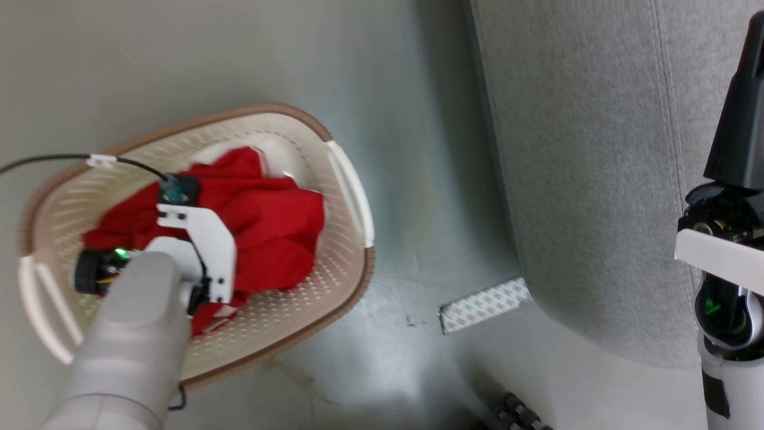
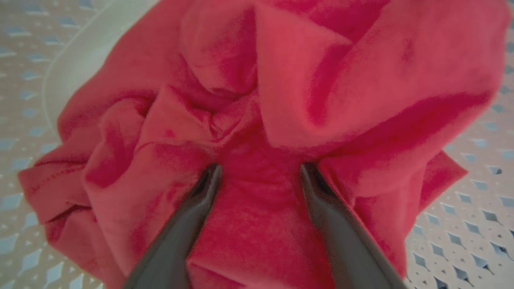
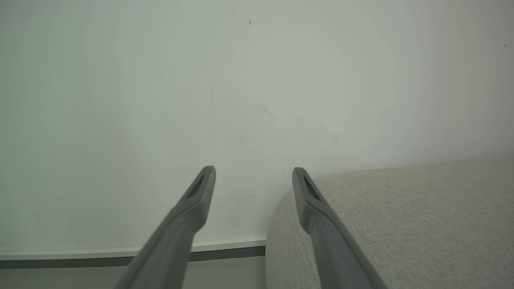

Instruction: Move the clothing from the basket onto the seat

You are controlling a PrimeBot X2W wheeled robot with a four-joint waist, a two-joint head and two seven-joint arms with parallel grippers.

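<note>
Laundry basket (image 1: pixel 352 197): cream, perforated, with a brown rim; it stands on the floor (image 1: pixel 406 89) at about 9 o'clock in the head view, tilted in frame.
Clothing (image 1: pixel 274 221): a crumpled red heap lying inside the basket, bunched toward its 3 o'clock side; bare perforated base shows around it.
Left gripper (image 2: pixel 260 166): down in the basket over the heap, jaws spread wide, released. Both dark fingertips (image 2: pixel 213 176) sit at the folds, with red cloth lying between them and not pinched.
Left forearm (image 1: pixel 131 334): pale grey, reaching in from 7 o'clock and covering the basket's near part.
Cable (image 1: pixel 59 158): black, running from 9 o'clock across the rim to the wrist.
Sofa (image 1: pixel 585 179): light grey with stitched seams, at 2 to 3 o'clock in the head view, apart from the basket with bare floor between them.
Right gripper (image 3: pixel 253 170): released, jaws wide with nothing between them; it is held above the sofa's rounded edge, pointing at a pale wall (image 3: pixel 200 100).
Patterned strip (image 1: pixel 484 304): flat on the floor at 3 o'clock from the basket, touching the sofa's base.
</note>
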